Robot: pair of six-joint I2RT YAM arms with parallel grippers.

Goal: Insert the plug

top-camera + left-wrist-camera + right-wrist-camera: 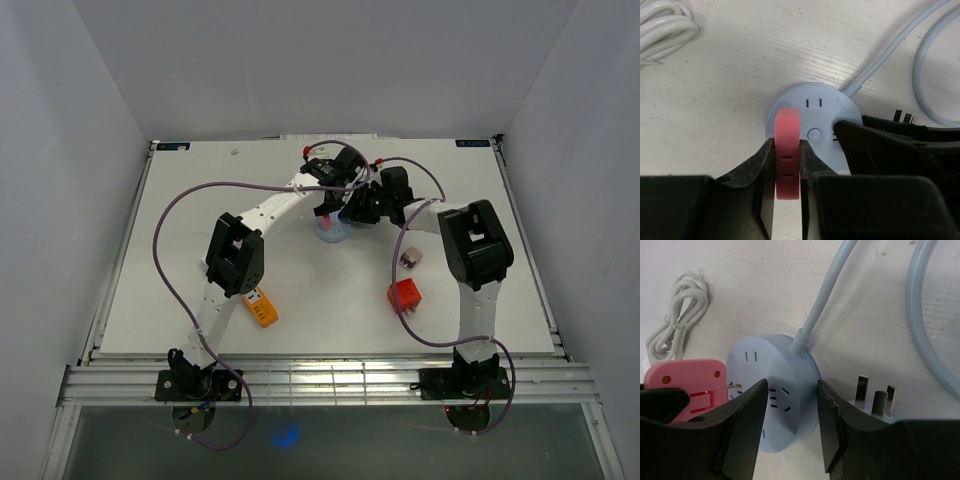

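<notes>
Left gripper (787, 162): jaws closed hard on the pink plug (787, 127), which stands edge-on between the pads. Its flat body runs along the 12-to-6 line of the left wrist view. A pin shows in the right wrist view, pointing toward the hub face.

Right gripper (791, 392): jaws about half apart, nothing clamped that I can see. They sit astride the near rim of the round socket hub (832, 107). Whether the tips press on it cannot be told.

Key relation: the plug sits directly over the hub face, at about 8 o'clock from the hub's centre button. One slot pair lies at 12 o'clock on the face and another at 3 o'clock, beside the right finger. The left arm carries the plug and is the arm to act. My judgement is that the pins must line up with a slot pair before any downward push. The right arm looks placed to steady the hub.

Further out: the hub's pale-blue cord (822, 295) leaves at 12 o'clock in the right wrist view. Three upright prongs (879, 402) stand at 3 o'clock, just beside the right finger. A coiled white cable (677, 320) lies at 10 o'clock. On the table (300, 320), the hub sits toward 12 o'clock. An orange adapter (262, 307) and a red block (405, 296) lie well apart, nearer the bases.
</notes>
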